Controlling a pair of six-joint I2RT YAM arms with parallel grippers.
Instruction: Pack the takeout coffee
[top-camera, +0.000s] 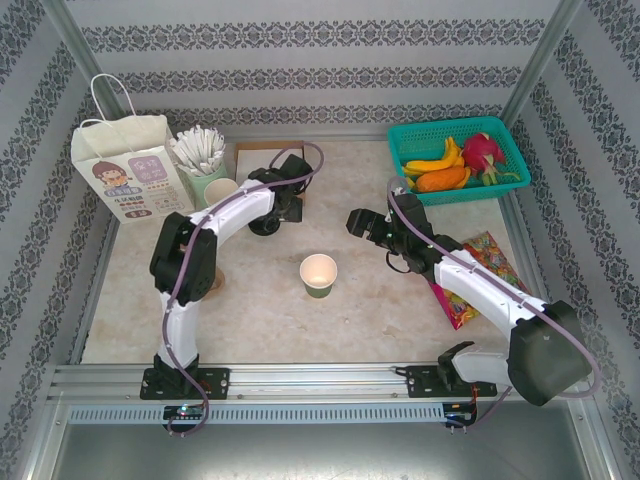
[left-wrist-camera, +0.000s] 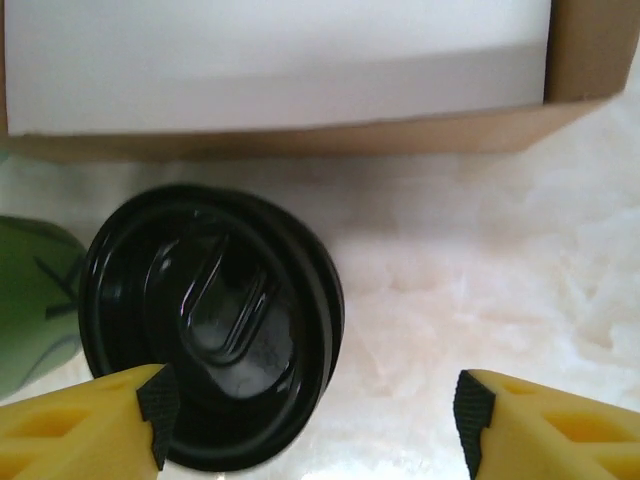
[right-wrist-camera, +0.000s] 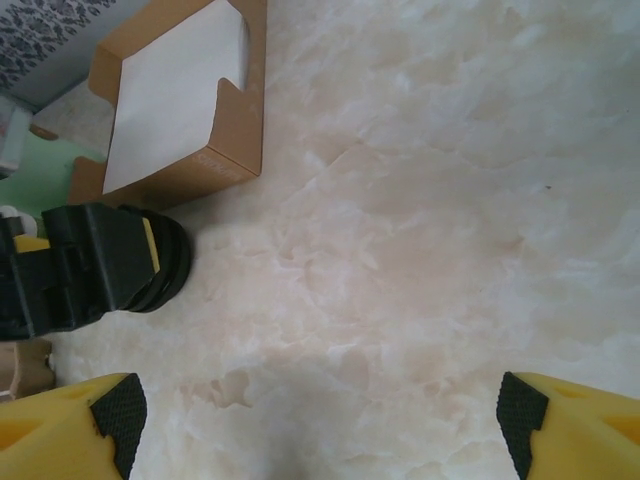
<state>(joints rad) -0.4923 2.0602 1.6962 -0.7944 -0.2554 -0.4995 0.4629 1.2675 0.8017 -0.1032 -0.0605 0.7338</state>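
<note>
The takeout coffee cup (top-camera: 318, 275), olive-green outside and cream inside, stands open-topped and upright in the middle of the table. A round black lid (left-wrist-camera: 210, 325) lies flat on the table in front of a cardboard box (left-wrist-camera: 300, 140). My left gripper (left-wrist-camera: 315, 420) hangs open just above it. Its left fingertip (left-wrist-camera: 155, 410) overlaps the lid's near edge, and its right fingertip is over bare table. From above, the left gripper (top-camera: 272, 210) is over that lid (top-camera: 265, 228). My right gripper (top-camera: 358, 222) is open over bare table, right of the lid, with nothing between its fingers (right-wrist-camera: 115, 410).
A paper bag (top-camera: 125, 165) stands at the back left. Beside it are a pale green cup of white sticks (top-camera: 200, 155) and a cream cup (top-camera: 222, 190). A green basket of fruit (top-camera: 510, 150) sits back right, and a snack packet (top-camera: 485, 262) lies under the right arm.
</note>
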